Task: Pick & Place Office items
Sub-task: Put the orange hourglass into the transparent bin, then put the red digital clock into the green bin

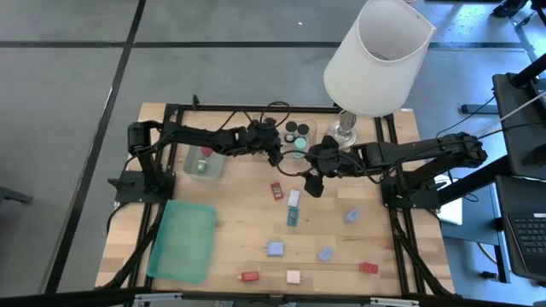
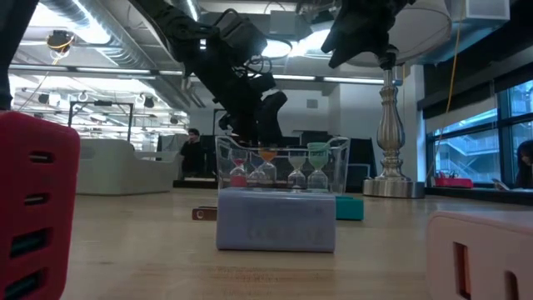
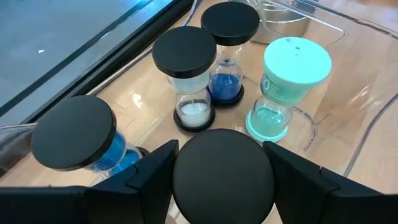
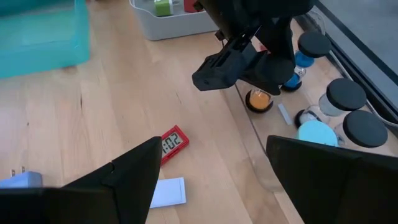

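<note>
Office items lay scattered over the table (image 1: 247, 213); several hourglass timers (image 3: 194, 81) stood upright in a clear tray (image 1: 309, 130) at the far edge. The left gripper (image 3: 221, 171) hung over that tray, its jaws clamped on a black-capped timer (image 3: 222, 177). The right gripper (image 4: 208, 171) hovered just beside the tray, jaws apart and empty, above a red clock (image 4: 171, 143) and a white block (image 4: 166, 191).

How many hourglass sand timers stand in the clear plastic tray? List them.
5: black-capped white-sand timer, black-capped blue-sand timer, teal timer, another black-capped blue timer, black-capped timer within the left gripper. Others may be hidden.
</note>
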